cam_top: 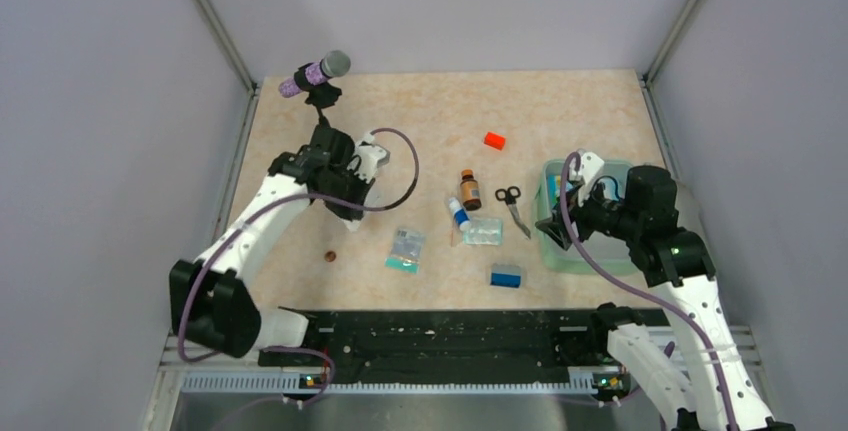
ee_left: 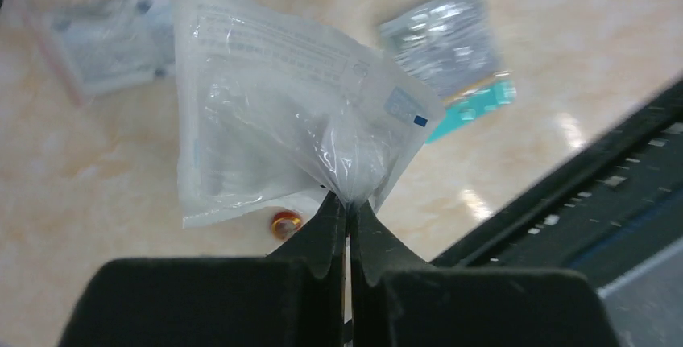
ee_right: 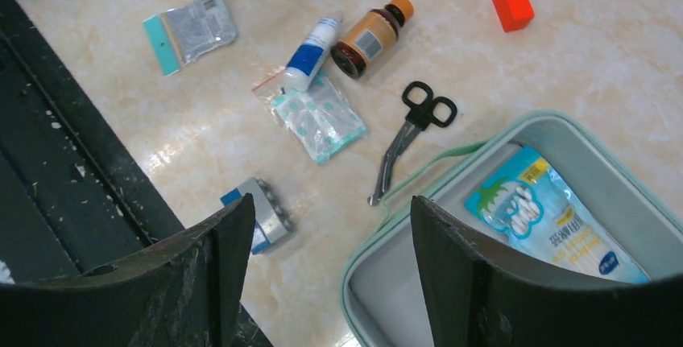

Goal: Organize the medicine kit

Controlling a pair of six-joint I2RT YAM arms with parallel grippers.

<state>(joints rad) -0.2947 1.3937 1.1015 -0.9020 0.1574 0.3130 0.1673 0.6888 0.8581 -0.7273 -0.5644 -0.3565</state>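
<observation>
One item at a time: pinching a clear plastic pouch by its corner in the left gripper, jaws clamped on it for carrying, while hovering the right gripper, jaws wide apart, over the rim of the open medicine kit at the right side of the table, ready for packing.

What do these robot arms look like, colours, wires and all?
The left arm and right arm have white tube-like segments joined by chunky black joints. A purple cable loops loosely along each. The left gripper and right gripper each have two matte black, wedge-shaped fingers, the right pair scuffed.
</observation>
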